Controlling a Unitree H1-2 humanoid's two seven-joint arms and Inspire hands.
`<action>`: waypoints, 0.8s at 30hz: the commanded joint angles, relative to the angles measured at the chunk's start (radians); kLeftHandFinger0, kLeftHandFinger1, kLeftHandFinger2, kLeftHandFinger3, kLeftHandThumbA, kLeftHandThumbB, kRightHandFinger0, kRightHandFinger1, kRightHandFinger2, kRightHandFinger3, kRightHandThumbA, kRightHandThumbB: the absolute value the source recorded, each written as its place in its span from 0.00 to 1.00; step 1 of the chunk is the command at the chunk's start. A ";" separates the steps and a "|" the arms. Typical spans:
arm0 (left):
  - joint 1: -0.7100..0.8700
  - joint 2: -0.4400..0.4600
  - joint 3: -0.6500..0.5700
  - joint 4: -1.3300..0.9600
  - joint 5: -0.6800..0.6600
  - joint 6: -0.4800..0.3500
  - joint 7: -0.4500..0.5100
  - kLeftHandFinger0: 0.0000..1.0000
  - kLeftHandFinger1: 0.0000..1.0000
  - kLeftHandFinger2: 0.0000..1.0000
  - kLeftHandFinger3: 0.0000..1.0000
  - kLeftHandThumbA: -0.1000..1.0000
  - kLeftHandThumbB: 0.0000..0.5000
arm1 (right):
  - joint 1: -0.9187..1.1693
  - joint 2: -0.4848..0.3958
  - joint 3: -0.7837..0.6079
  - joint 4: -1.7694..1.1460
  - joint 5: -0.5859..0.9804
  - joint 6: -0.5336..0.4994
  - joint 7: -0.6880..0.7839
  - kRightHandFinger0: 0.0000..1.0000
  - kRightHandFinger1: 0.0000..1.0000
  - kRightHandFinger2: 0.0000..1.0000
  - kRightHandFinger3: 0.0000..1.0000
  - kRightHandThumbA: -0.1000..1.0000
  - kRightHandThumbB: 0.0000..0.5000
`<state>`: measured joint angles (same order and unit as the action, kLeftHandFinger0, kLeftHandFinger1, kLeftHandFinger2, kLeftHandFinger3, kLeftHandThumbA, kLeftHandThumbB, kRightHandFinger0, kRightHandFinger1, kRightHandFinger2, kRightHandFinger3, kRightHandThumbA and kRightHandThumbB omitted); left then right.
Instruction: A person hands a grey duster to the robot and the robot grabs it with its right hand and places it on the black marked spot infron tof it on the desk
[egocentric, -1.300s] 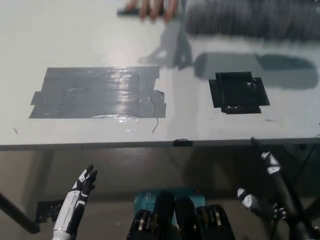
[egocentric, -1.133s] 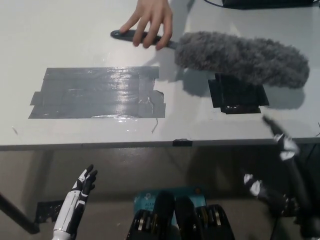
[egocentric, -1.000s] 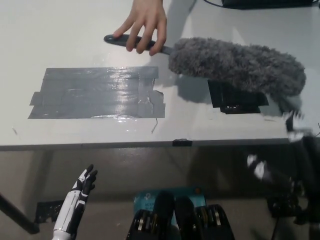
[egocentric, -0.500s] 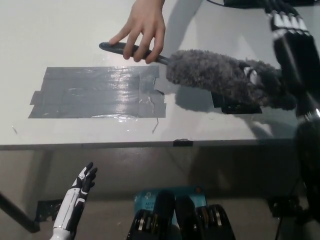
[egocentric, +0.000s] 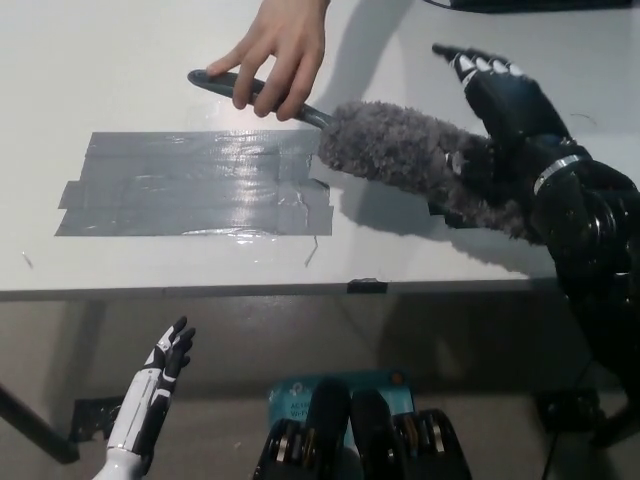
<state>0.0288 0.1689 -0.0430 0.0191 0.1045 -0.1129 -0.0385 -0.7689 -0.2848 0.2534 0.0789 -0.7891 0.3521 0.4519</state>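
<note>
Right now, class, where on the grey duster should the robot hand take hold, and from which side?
Probably the fluffy head's free right end of the grey duster, from above. The person's hand covers the handle, and the right robot hand hovers open there. The left robot hand rests low.

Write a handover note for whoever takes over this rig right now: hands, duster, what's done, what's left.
Right hand: black, open, laid over the far end of the grey duster, fingers not closed on it.
Left hand: white, open, resting below the desk edge at lower left.
Duster: held above the desk by the person's hand on its handle; its fluffy head covers most of the black marked spot.
Done: duster offered, right hand at it.
Left: grasp it, take it over, set it on the spot.
</note>
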 joint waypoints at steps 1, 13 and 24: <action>-0.016 0.023 0.002 -0.046 -0.007 -0.008 -0.026 1.00 1.00 1.00 1.00 1.00 0.38 | -0.057 -0.059 -0.011 -0.013 0.201 0.042 0.228 1.00 1.00 1.00 1.00 1.00 1.00; -0.014 0.024 0.005 -0.034 -0.022 -0.026 -0.042 1.00 1.00 1.00 1.00 1.00 0.35 | -0.067 -0.152 -0.040 -0.207 0.308 0.116 0.337 1.00 1.00 1.00 1.00 1.00 1.00; -0.013 0.020 0.008 -0.044 -0.022 -0.017 -0.047 1.00 1.00 1.00 1.00 1.00 0.32 | -0.059 -0.160 -0.167 -0.333 0.285 0.118 0.423 1.00 1.00 1.00 1.00 1.00 1.00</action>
<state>0.0213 0.1777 -0.0423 0.0122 0.0996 -0.1131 -0.0735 -0.7750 -0.4182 0.1032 -0.2438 -0.5113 0.4511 0.8291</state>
